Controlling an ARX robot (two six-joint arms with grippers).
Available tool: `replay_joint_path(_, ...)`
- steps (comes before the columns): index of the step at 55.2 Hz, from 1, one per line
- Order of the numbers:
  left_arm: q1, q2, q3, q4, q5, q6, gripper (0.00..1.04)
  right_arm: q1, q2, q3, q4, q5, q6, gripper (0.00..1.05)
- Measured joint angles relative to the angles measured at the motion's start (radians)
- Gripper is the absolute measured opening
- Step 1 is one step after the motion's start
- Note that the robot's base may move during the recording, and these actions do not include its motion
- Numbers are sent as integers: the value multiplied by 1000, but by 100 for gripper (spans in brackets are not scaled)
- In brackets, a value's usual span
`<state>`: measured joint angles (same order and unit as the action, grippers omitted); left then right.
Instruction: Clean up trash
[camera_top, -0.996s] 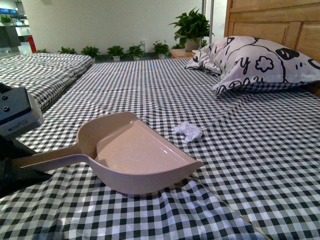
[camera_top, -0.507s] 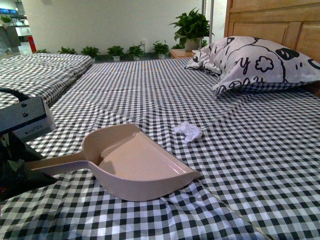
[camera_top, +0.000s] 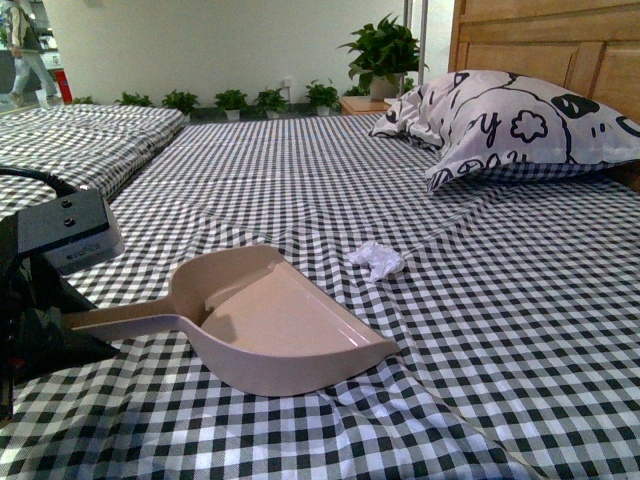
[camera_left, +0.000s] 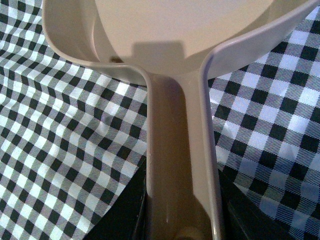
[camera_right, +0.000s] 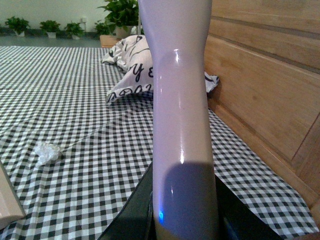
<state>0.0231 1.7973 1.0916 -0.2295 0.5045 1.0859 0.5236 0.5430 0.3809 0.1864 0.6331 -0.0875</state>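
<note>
The trash (camera_top: 377, 260), a small crumpled white wad, lies on the checked bedsheet right of centre; it also shows in the right wrist view (camera_right: 47, 152). My left gripper (camera_top: 50, 325) is shut on the handle of the pink dustpan (camera_top: 270, 325), whose pan rests on the sheet with its open mouth toward the wad, a short gap away. The left wrist view shows the handle (camera_left: 180, 165) running between my jaws. My right gripper (camera_right: 182, 225) is shut on the pale lilac brush handle (camera_right: 180, 100); it is out of the front view.
A large white pillow (camera_top: 520, 120) with black cartoon prints lies at the back right against the wooden headboard (camera_top: 550, 40). Potted plants (camera_top: 380, 55) line the far wall. A second checked bed (camera_top: 70, 140) stands at the left.
My left gripper and the dustpan have moved right and forward and lowered; the pan now lies flatter on the sheet. The wad has not moved.
</note>
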Motion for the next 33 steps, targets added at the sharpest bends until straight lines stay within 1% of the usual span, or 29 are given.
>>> replay_joint_path(8,0,0,0,0,0,1,27,0,0,0,-2,-2,2,19)
replay_joint_path(10,0,0,0,0,0,1,27,-13,14,21,-68,-45,28,19)
replay_joint_path(11,0,0,0,0,0,2,27,-27,24,46,-138,-84,43,19)
replay_joint_path(14,0,0,0,0,-2,2,27,-61,60,94,-256,-170,79,19)
replay_joint_path(15,0,0,0,0,-2,2,27,-82,82,114,-303,-214,91,19)
replay_joint_path(18,-1,0,0,0,-3,2,27,-126,137,129,-341,-288,104,19)
replay_joint_path(21,-1,0,0,0,-3,2,27,-181,221,135,-311,-359,105,19)
replay_joint_path(23,-1,0,0,0,-3,2,27,-211,278,141,-270,-376,97,19)
replay_joint_path(26,-1,0,0,0,-3,2,27,-240,355,153,-190,-375,76,19)
replay_joint_path(29,-1,0,0,0,-3,2,27,-272,469,183,-78,-380,30,19)
replay_joint_path(33,-1,1,0,0,-4,2,27,-295,606,233,37,-399,-18,19)
